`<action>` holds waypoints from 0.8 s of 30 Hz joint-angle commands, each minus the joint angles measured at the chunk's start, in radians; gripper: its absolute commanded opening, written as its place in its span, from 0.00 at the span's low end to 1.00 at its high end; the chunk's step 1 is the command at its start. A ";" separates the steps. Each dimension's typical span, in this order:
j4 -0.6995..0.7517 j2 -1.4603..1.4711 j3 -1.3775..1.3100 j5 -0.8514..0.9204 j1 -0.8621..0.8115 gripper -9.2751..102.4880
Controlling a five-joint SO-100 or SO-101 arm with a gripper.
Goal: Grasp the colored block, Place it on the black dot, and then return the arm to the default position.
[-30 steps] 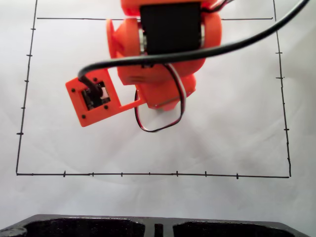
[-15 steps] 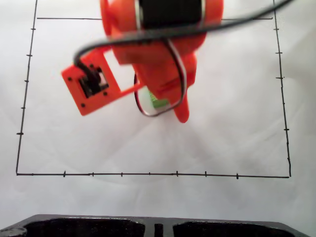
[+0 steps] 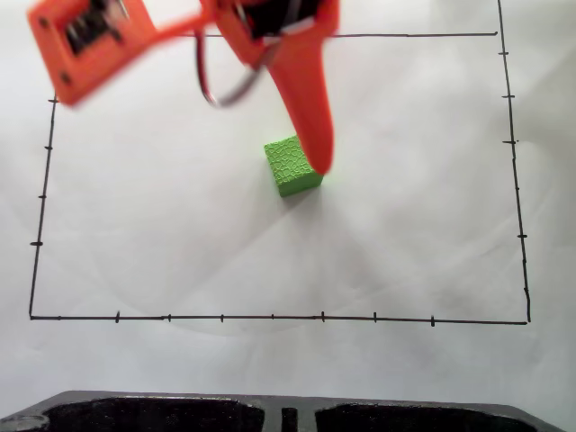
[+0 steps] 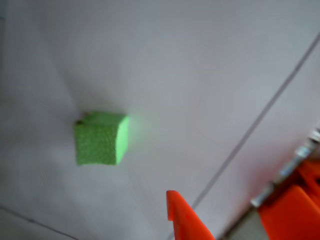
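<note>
Fixed view, block: small bright green cube with a pebbled surface (image 3: 292,166), resting flat on the white paper near the middle of the ruled area, free of any grip.
Fixed view, arm: orange 3D-printed plastic robot arm (image 3: 184,27), entering from the top edge, blurred, with black and red wires looping beneath it.
Fixed view, finger: long tapered orange finger (image 3: 309,108), pointing downward in the picture, its tip overlapping the cube's upper right edge; contact or height above cannot be told.
Fixed view, plate: orange square-framed plate carrying a dark connector (image 3: 90,40), at the upper left, tilted.
Fixed view, paper: white sheet with a thin black ruled border and tick marks (image 3: 270,317), lying on the worktop.
Fixed view, foreground: dark moulded object (image 3: 180,412) along the bottom edge.
Wrist view, block: the same green cube (image 4: 100,139), left of centre, upright on the paper, casting a faint green tint to its right.
Wrist view, pincer: pointed orange fingertip (image 4: 176,209) at the bottom centre, well apart from the cube; further orange parts and a metal piece at the lower right corner.
Pincer state: holds nothing; whether its fingers stand apart or together cannot be told.
Wrist view, lines: thin dark ruled lines (image 4: 260,120) crossing the paper diagonally.
</note>
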State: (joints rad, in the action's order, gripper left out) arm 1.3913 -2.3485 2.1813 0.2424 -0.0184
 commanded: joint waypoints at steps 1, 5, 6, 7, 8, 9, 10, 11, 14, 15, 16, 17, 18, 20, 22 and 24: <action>-0.044 -0.196 0.117 -0.002 -0.008 0.53; -0.075 -0.390 0.250 -0.023 0.005 0.45; -0.081 -0.433 0.279 -0.023 0.006 0.44; -0.091 -0.474 0.311 -0.028 0.009 0.42; -0.101 -0.509 0.341 -0.032 0.011 0.39; -0.114 -0.545 0.368 -0.040 0.011 0.38; -0.123 -0.574 0.394 -0.048 0.011 0.37; -0.130 -0.597 0.416 -0.049 0.011 0.35; -0.176 -0.672 0.494 -0.064 0.003 0.27; -0.195 -0.706 0.523 -0.069 0.000 0.25; -0.212 -0.736 0.551 -0.075 -0.003 0.20; -0.229 -0.764 0.575 -0.083 -0.008 0.13; -0.241 -0.790 0.601 -0.094 -0.012 0.11; -0.262 -0.833 0.644 -0.101 -0.012 0.09; -0.291 -0.868 0.683 -0.121 -0.012 0.08; -0.333 -0.891 0.707 -0.153 -0.014 0.08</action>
State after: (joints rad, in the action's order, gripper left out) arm 1.0968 -3.2014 2.8777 0.1135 -0.0261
